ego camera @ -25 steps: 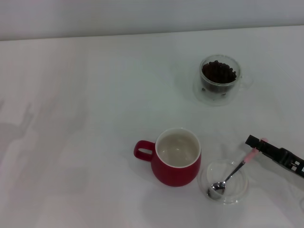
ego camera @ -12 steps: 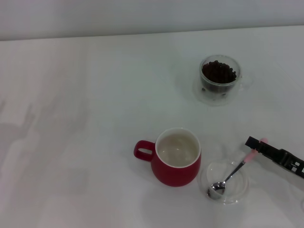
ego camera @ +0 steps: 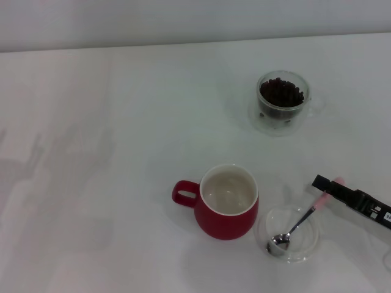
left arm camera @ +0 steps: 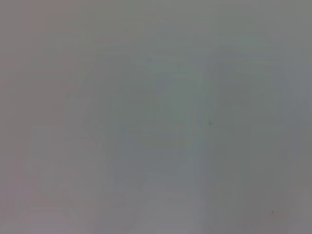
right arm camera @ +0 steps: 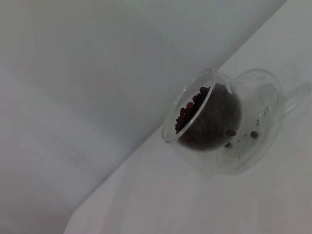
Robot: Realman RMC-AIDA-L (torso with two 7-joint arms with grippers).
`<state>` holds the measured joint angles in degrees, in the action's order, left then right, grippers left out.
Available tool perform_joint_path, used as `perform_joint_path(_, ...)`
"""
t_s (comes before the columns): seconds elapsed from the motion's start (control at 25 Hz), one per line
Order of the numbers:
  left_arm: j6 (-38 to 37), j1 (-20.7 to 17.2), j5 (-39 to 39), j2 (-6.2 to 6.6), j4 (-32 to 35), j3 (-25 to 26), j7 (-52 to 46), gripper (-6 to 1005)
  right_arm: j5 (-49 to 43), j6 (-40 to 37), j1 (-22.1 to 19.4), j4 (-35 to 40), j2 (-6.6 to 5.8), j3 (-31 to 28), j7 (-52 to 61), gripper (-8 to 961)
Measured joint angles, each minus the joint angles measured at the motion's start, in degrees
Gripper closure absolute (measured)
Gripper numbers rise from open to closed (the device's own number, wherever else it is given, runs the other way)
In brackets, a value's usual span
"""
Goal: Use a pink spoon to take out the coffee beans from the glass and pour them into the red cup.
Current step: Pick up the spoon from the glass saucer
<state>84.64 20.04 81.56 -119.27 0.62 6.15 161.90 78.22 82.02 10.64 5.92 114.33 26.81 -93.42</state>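
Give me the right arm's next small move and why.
Probably close on the pink spoon's handle end and lift. The right pincer sits at that end, while the bowl rests in the clear dish; the coffee beans fill the glass and the red cup is empty.

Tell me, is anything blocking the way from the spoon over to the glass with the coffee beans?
Nothing visible does. The pink spoon lies in a shallow clear dish with the right gripper at its handle. Between it and the glass of coffee beans is bare table. The red cup stands off to the side.
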Motion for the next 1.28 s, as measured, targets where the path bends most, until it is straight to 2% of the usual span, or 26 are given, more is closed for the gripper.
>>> perform_joint_path(0.44, 0.09, 0.07, 0.09, 0.01, 0.16, 0.08, 0.0, 255, -0.01, -0.03, -0.43, 0.01, 0.01, 0.0, 0.47, 570)
perform_joint_path(1.08, -0.43, 0.09, 0.39, 0.01, 0.32, 0.4, 0.0, 254, 0.0, 1.38, -0.06, -0.48, 0.09, 0.01, 0.67, 780)
perform_joint_path(1.28, -0.6, 0.17, 0.39, 0.01, 0.5, 0.46, 0.0, 254, 0.08, 1.91, 0.0, -0.6, 0.1, -0.13, 0.96, 788)
